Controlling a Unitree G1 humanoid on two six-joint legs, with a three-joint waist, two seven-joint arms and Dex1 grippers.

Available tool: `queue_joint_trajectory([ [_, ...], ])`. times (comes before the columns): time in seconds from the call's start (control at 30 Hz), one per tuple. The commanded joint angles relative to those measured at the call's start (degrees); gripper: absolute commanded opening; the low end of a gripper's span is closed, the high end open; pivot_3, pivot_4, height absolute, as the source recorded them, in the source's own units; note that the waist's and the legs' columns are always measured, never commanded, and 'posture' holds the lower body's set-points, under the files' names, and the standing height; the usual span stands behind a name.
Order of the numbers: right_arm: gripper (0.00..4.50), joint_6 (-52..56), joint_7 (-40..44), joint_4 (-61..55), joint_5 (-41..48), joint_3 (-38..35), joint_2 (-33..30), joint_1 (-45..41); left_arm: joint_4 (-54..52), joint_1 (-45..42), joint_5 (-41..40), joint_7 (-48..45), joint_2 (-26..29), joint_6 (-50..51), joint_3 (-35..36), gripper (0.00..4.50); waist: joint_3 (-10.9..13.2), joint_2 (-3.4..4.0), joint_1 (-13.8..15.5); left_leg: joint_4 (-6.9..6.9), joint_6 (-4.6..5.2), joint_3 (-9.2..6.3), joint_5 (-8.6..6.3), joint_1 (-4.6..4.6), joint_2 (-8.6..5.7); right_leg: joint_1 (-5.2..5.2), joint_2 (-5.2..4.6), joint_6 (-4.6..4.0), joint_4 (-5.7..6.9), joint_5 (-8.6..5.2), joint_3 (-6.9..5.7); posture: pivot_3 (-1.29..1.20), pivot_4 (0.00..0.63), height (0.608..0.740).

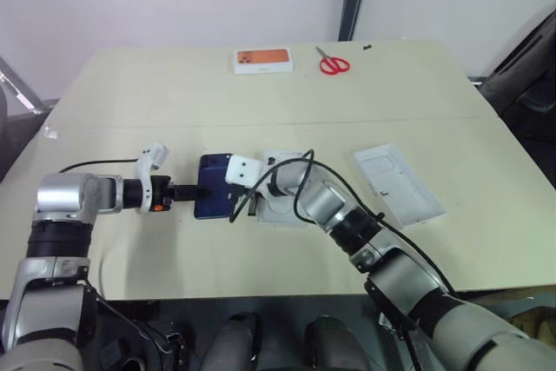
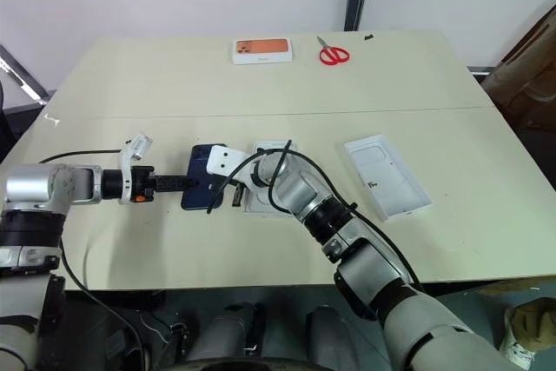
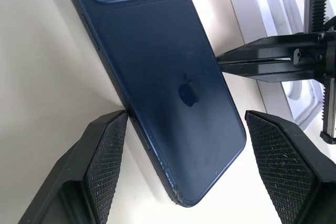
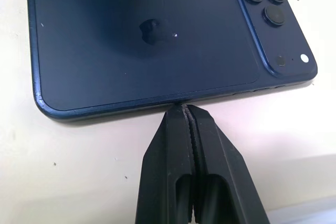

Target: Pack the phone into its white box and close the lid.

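phones: you have one, the phone [image 4: 152, 45], dark navy
white box parts: you can count two, the white box [image 2: 261, 193] and the lid [image 2: 387, 175]
orange-topped boxes: one, the orange-topped box [image 1: 262, 61]
scissors: one pair, the red scissors [image 1: 332, 62]
grippers: two, the left gripper [image 3: 194, 177] and the right gripper [image 4: 184, 109]
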Motion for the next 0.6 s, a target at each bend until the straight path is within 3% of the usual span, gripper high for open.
queue_joint_trajectory([
  [0.03,0.08,-0.3,0.3,-0.8,-0.1,1.0,0.8,0.8,1.3,0.7,-4.2,-0.9,-4.2,1.1,0.6,3.77,0.0,0.00,0.0,0.00,0.00,0.00,0.00,0.01,0.00,0.01,0.00,0.00,0.00,0.00,0.00,0.00,0.150,0.734],
  [0.37,0.08,-0.2,0.4,-1.0,-0.7,0.8,0.5,1.0,3.2,-1.6,-5.9,1.5,-6.5,2.4,6.3,3.77,0.0,-0.02,-0.1,0.03,-0.08,-0.02,0.05,0.01,-0.02,0.05,-0.01,0.00,-0.02,0.00,-0.02,0.00,0.150,0.734],
  [0.6,0.08,-0.5,0.3,-0.9,-0.7,0.8,0.5,1.2,2.4,0.0,-6.1,2.4,-5.4,1.2,4.8,3.77,0.0,-0.02,-0.9,-0.12,-0.16,-0.01,0.09,0.00,0.03,-0.07,0.02,0.00,-0.02,0.00,0.01,0.00,0.150,0.734],
])
